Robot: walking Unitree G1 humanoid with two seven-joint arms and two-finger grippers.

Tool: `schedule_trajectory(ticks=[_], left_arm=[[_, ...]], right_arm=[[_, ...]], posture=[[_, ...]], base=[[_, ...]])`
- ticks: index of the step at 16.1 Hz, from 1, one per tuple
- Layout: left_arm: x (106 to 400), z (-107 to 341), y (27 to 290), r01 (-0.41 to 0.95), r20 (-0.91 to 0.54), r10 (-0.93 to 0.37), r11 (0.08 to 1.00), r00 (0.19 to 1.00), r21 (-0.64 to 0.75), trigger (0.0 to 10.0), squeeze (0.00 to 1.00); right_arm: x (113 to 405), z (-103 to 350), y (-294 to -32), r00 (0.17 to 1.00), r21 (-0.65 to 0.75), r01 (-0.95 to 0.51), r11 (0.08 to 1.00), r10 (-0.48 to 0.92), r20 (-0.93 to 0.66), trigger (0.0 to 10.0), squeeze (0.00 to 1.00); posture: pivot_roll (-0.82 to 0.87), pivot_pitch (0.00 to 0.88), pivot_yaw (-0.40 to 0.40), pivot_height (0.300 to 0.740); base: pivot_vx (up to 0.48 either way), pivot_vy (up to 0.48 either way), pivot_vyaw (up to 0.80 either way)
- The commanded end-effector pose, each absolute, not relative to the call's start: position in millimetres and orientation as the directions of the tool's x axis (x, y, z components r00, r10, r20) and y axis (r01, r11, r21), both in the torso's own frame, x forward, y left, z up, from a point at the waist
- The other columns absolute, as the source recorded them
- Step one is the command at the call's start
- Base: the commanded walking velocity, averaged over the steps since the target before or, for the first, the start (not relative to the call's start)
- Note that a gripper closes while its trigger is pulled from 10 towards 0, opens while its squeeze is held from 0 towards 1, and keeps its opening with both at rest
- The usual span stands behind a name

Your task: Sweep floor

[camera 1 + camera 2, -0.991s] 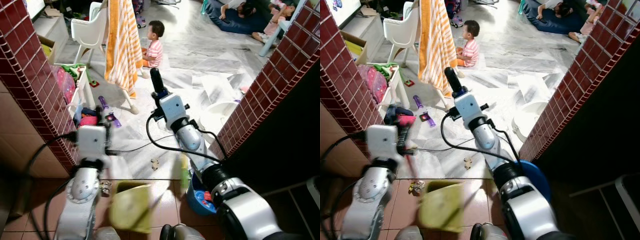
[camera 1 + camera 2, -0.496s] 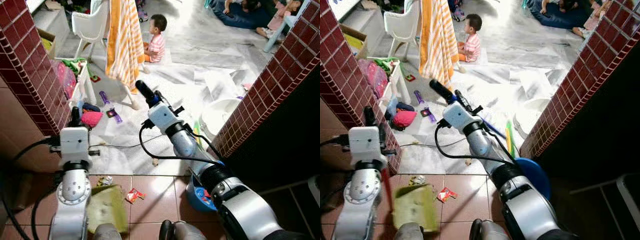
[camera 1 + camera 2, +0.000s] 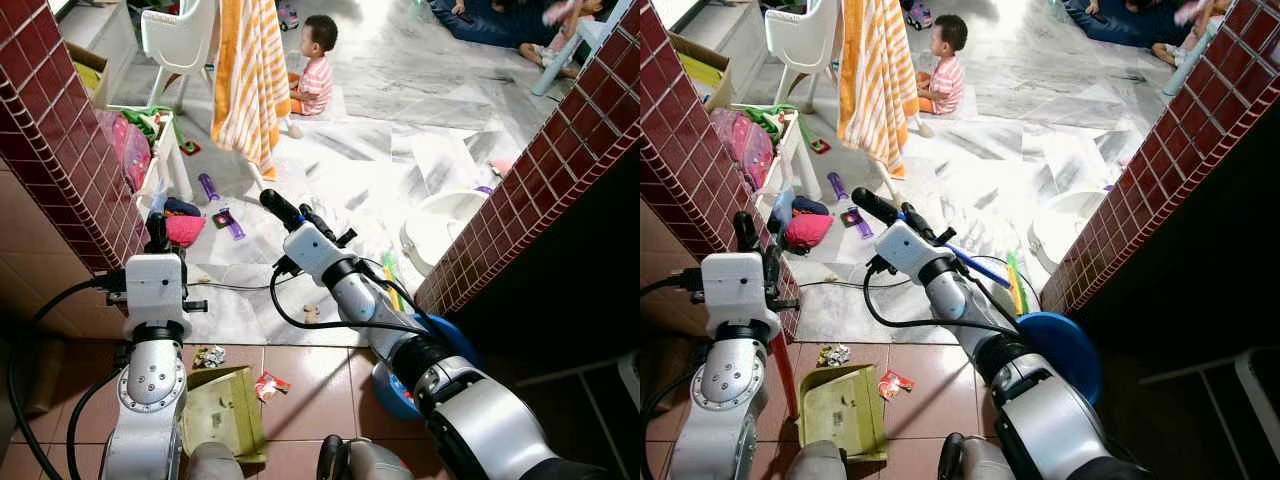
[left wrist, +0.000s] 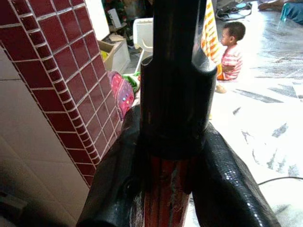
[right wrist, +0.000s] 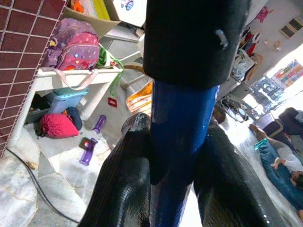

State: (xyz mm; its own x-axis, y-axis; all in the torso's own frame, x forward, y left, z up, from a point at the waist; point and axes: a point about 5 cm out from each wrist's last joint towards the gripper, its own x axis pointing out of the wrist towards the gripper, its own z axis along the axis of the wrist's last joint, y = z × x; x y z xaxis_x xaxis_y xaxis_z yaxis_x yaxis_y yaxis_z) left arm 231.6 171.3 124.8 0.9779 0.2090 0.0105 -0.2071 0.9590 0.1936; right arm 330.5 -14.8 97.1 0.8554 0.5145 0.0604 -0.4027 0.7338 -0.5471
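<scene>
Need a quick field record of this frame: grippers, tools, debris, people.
left gripper: shut on red handle of the dustpan
dustpan: yellow-green, on the red tiles
right gripper: shut on blue broom handle
debris: red wrapper beside dustpan; crumpled wrapper beyond it
blue basin: on floor by brick pillar
people: child sitting on the marble floor
</scene>
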Motion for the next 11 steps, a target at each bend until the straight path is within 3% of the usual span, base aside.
schedule_trajectory(ticks=[1,2,5,11], left_arm=[[236,137,170,-0.200,0.058,0.193,0.963,0.980,0.180,10.0,0.00],[237,136,169,-0.197,0.058,0.189,0.964,0.980,0.176,10.0,0.00],[241,135,168,-0.193,0.060,0.185,0.966,0.981,0.172,10.0,0.00],[250,134,163,-0.181,0.065,0.173,0.971,0.983,0.153,10.0,0.00]], right_arm=[[330,90,-2,0.825,-0.238,-0.562,0.792,0.558,-0.087,10.0,0.00],[330,91,1,0.810,-0.124,-0.586,0.801,0.580,-0.085,10.0,0.00],[330,97,2,0.794,0.002,-0.606,0.795,0.605,-0.049,10.0,0.00],[338,114,-24,0.744,0.052,-0.667,0.743,0.668,-0.009,10.0,0.00]], posture=[[0.19,0.093,-0.116,0.740],[0.19,0.087,-0.119,0.740],[0.17,0.075,-0.121,0.740],[0.13,0.048,-0.123,0.740]], base=[[0.000,0.000,0.00],[0.000,0.000,0.00],[0.000,0.000,0.00],[0.000,0.000,0.00]])
